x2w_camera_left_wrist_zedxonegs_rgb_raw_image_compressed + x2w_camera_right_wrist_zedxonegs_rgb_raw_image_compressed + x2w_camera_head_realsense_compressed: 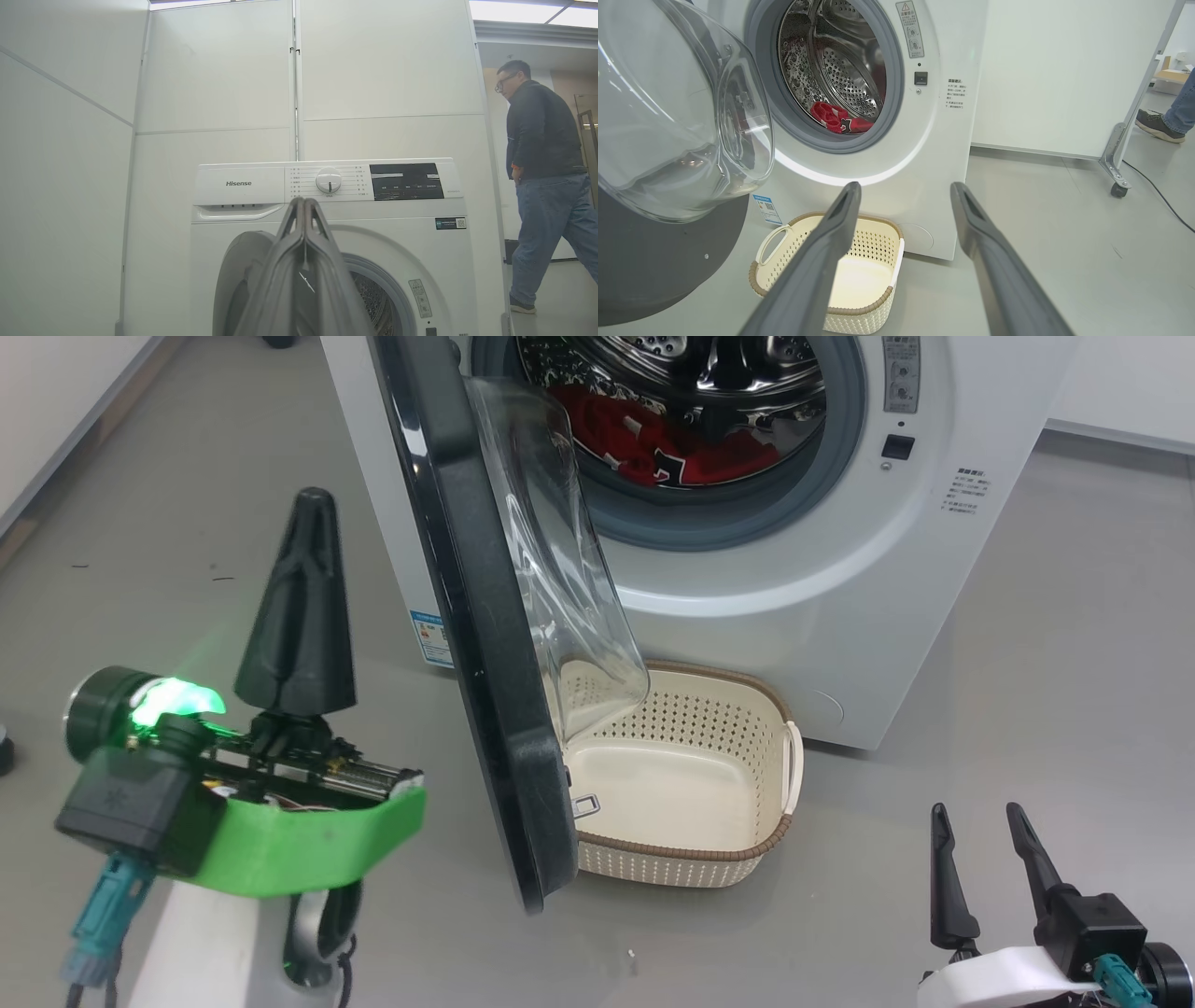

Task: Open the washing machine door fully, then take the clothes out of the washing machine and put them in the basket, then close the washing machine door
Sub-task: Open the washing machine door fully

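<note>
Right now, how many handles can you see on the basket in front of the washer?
2. One white handle at the basket's end beside the open washing machine door; the other handle at the opposite end. Neither is hidden in the right wrist view.

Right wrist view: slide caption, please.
White washing machine, round black door open, red clothes in the drum, cream perforated basket in front.

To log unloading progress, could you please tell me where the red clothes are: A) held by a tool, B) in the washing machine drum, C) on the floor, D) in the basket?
B: the clothes lie inside the washing machine drum, and the basket has no garment in it.
</note>
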Tool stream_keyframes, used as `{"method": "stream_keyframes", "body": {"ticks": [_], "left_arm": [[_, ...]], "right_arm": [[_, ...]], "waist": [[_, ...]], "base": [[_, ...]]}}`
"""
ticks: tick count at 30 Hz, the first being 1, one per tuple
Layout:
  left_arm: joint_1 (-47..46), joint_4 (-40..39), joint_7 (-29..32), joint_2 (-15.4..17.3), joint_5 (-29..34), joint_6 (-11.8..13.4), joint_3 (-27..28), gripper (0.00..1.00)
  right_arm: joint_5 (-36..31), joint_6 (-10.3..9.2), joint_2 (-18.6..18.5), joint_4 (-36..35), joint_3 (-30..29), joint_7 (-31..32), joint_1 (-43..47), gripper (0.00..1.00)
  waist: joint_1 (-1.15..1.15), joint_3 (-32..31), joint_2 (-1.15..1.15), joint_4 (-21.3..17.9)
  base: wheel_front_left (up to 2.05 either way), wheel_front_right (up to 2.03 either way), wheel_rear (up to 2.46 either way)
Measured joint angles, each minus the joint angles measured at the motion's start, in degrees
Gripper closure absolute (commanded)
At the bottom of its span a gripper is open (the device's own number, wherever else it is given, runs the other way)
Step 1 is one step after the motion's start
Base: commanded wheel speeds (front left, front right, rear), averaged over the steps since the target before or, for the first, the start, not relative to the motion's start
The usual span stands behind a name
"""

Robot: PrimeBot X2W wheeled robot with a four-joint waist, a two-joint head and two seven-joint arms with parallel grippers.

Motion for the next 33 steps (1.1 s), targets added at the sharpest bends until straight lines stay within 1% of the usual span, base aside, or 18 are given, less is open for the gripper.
{"method": "stream_keyframes", "body": {"ticks": [2, 6, 7, 10, 11, 14, 18, 22, 28, 33], "left_arm": [[-0.08, -1.45, 0.01, 0.05, -1.19, -0.42, -2.91, 1.0], [0.03, -3.14, 0.0, 0.16, -4.02, -1.07, -9.78, 1.0], [0.28, -3.23, 0.07, 0.19, -4.52, -1.16, -11.51, 1.0], [1.29, -3.87, 1.88, 0.36, -5.97, -1.74, -17.12, 1.0], [1.29, -3.87, 1.88, 0.36, -5.97, -1.74, -17.12, 1.0], [2.49, -4.19, 4.92, 0.44, -8.01, -1.9, -22.39, 1.0], [4.72, -3.44, 9.57, 0.74, -8.87, -2.31, -26.59, 1.0], [6.61, -1.9, 13.8, 1.05, -8.99, -2.32, -28.85, 1.0], [8.23, 0.24, 17.68, 2.88, -8.94, -2.29, -29.03, 1.0], [9.01, 2.77, 18.76, 3.33, -8.23, -0.64, -27.44, 1.0]], "right_arm": [[-0.22, 0.49, 0.02, 0.16, 0.12, 0.0, 0.02, 0.0], [-0.53, 0.6, 0.18, 0.62, 0.65, 0.0, 0.04, 0.0], [-0.62, 0.94, 0.2, 0.83, 0.88, 0.0, 0.04, 0.0], [-0.62, 1.14, 0.45, 1.03, 1.04, 0.0, 0.1, 0.0], [-0.62, 1.14, 0.45, 1.03, 1.04, 0.0, 0.1, 0.0], [-0.62, 1.14, 0.49, 1.21, 0.91, 0.0, 0.74, 0.0], [-0.62, 1.14, 0.65, 1.47, 0.88, 0.0, 0.8, 0.0], [-0.63, 1.15, 0.69, 1.54, 0.8, 0.0, 0.81, 0.0], [-0.64, 1.15, 0.75, 1.54, 0.65, 0.0, 0.81, 0.0], [-0.71, 1.19, 0.81, 1.54, 0.52, 0.0, 0.81, 0.0]], "waist": [[0.0, -0.27, 0.0, -0.05], [0.0, -0.77, 0.0, -0.28], [0.0, -0.89, 0.0, -0.41], [0.0, -1.17, 0.0, -0.89], [0.0, -1.17, 0.0, -0.89], [0.0, -1.35, 0.0, -1.18], [0.0, -1.38, 0.0, -1.5], [0.0, -1.33, 0.0, -1.79], [0.0, -1.0, 0.0, -2.05], [0.0, -0.67, 0.0, -2.11]], "base": [[0.0, 0.0, 0.0], [0.0, 0.0, 0.0], [0.0, 0.0, 0.0], [0.0, 0.0, 0.0], [0.0, 0.0, 0.0], [0.0, 0.0, 0.0], [0.0, 0.0, 0.0], [0.0, 0.0, 0.0], [0.0, 0.0, 0.0], [0.0, 0.0, 0.0]]}}
